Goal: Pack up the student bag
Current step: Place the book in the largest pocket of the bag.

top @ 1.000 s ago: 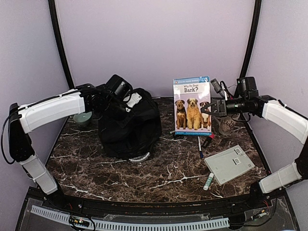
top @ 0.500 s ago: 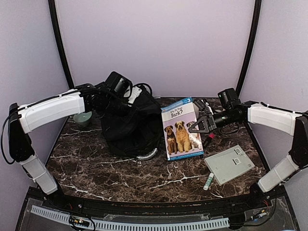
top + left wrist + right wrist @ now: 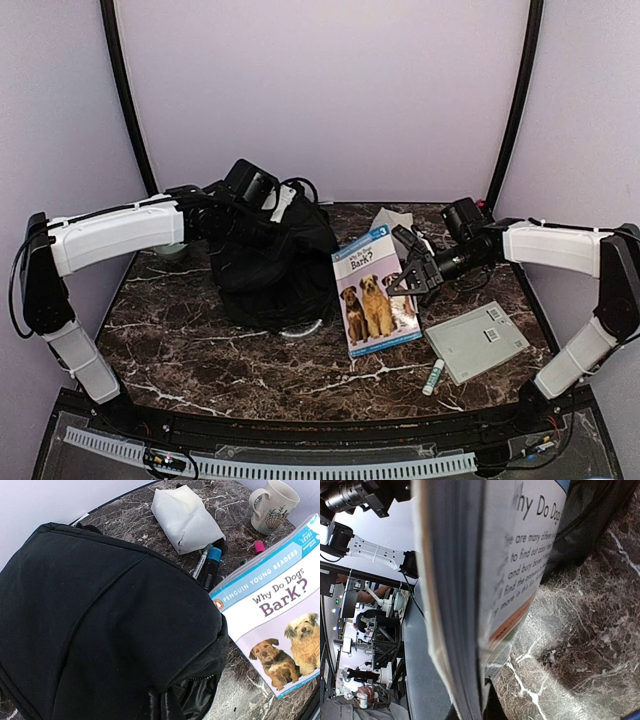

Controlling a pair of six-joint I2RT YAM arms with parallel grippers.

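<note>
The student bag (image 3: 268,265) is a black fabric backpack standing left of centre, its pale grey loop (image 3: 298,328) on the marble. My left gripper (image 3: 274,206) is shut on the bag's top fabric and holds it up. In the left wrist view the bag (image 3: 100,625) fills the frame, its dark zipped mouth (image 3: 200,695) faces the book, and the fingers are buried in the cloth. My right gripper (image 3: 402,284) is shut on the right edge of a dog book (image 3: 372,295), tilted just right of the bag. The right wrist view shows the book's page edge (image 3: 455,605) and the bag (image 3: 590,515).
A white pouch (image 3: 184,517), markers (image 3: 208,566) and a mug (image 3: 272,505) lie behind the book. A flat grey board (image 3: 477,342) and a glue stick (image 3: 433,377) sit at front right. A green bowl (image 3: 170,248) is behind the left arm.
My right arm has carried the book down and left from upright at the back to a tilt beside the bag. The left gripper has raised the bag's top slightly.
</note>
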